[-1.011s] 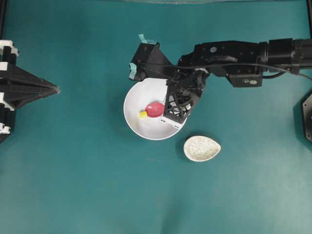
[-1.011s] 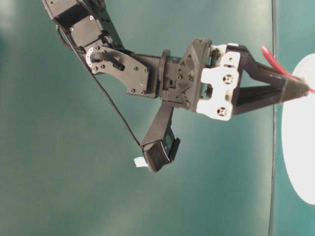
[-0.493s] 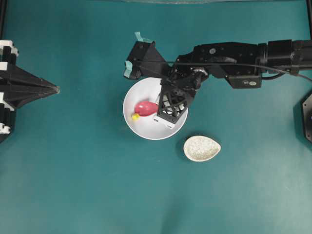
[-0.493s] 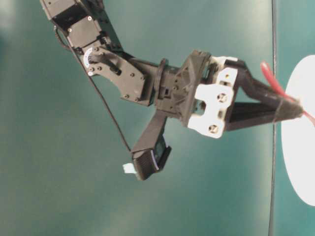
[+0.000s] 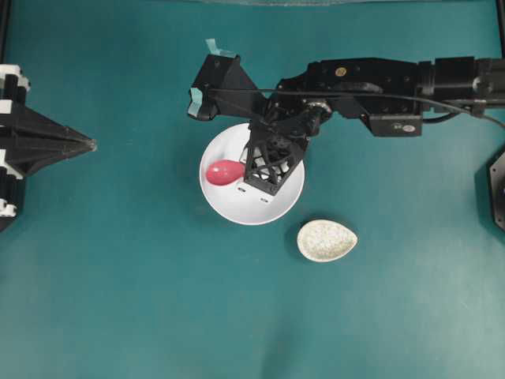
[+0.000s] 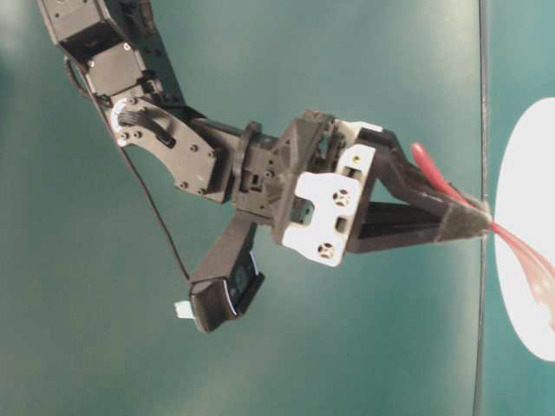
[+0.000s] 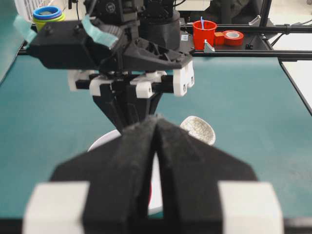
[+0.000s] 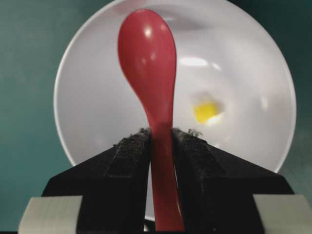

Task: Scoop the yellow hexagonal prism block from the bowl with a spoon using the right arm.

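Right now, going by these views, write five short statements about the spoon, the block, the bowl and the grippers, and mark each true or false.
1. The right gripper is shut on the spoon's handle. True.
2. The yellow block sits in the spoon's scoop. False: it lies on the floor of the bowl, beside the spoon.
3. The speckled spoon rest lies inside the bowl. False: it lies on the table outside it.
4. The left gripper holds the bowl's rim. False: it is shut on nothing, away from the bowl.
5. The spoon's scoop is over the bowl. True.
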{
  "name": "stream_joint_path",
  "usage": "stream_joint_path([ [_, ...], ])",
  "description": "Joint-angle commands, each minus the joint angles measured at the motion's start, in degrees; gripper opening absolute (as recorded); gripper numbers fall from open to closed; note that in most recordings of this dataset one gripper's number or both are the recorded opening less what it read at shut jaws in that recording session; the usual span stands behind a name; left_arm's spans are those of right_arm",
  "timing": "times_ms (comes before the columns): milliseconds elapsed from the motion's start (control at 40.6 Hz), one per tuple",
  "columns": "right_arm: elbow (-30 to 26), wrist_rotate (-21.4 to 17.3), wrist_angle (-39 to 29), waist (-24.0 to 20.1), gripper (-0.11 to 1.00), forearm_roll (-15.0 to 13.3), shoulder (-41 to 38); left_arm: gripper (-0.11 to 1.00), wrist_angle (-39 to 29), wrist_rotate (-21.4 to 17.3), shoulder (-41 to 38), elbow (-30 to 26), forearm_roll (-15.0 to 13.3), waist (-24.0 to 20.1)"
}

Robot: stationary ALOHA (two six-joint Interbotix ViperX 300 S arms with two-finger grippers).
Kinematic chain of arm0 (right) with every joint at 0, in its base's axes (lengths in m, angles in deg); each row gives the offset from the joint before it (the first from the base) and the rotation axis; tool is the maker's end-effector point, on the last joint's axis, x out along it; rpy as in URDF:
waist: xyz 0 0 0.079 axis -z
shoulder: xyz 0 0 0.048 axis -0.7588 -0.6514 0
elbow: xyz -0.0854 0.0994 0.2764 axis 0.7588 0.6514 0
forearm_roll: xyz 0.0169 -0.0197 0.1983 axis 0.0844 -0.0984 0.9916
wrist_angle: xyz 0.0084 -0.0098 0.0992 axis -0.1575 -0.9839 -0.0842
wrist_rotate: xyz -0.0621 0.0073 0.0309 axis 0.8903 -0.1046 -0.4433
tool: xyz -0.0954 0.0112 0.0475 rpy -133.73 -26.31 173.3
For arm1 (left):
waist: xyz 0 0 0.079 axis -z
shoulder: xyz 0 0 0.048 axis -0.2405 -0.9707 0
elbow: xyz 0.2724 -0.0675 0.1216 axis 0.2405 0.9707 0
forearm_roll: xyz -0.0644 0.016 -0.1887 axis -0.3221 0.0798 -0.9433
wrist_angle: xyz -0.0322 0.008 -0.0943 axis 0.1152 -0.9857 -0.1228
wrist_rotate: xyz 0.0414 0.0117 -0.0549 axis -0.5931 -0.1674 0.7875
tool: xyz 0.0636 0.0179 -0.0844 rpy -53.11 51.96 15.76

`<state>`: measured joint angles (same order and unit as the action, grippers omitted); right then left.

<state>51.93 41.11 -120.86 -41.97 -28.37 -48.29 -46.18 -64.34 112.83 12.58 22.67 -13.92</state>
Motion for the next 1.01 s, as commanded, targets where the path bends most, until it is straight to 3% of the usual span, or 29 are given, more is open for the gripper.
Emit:
stream_joint_path([
  [0, -1.49, -0.18, -1.14, -0.09, 0.22, -0.35, 3.08, 0.00, 0.26, 0.09, -0.18, -1.58, 0.18, 0.09],
  [419, -1.49, -0.97, -7.21, 0.18, 0.22, -1.41, 7.82, 0.00, 0.26, 0.09, -0.18, -1.58, 0.18, 0.09],
  [542, -1.49, -2.37, -9.58, 0.44, 0.21, -1.58, 7.91, 0.00, 0.26, 0.09, -0.18, -1.58, 0.18, 0.09],
  [641, -1.41, -3.60, -11.25, 0.44, 0.11, -1.93, 7.91, 0.00, 0.26, 0.00, -0.18, -1.58, 0.18, 0.09],
  [986, -1.05, -6.77, -15.03, 0.44, 0.12, -4.13, 8.26, 0.00, 0.18, 0.00, -0.26, -1.58, 0.18, 0.09],
])
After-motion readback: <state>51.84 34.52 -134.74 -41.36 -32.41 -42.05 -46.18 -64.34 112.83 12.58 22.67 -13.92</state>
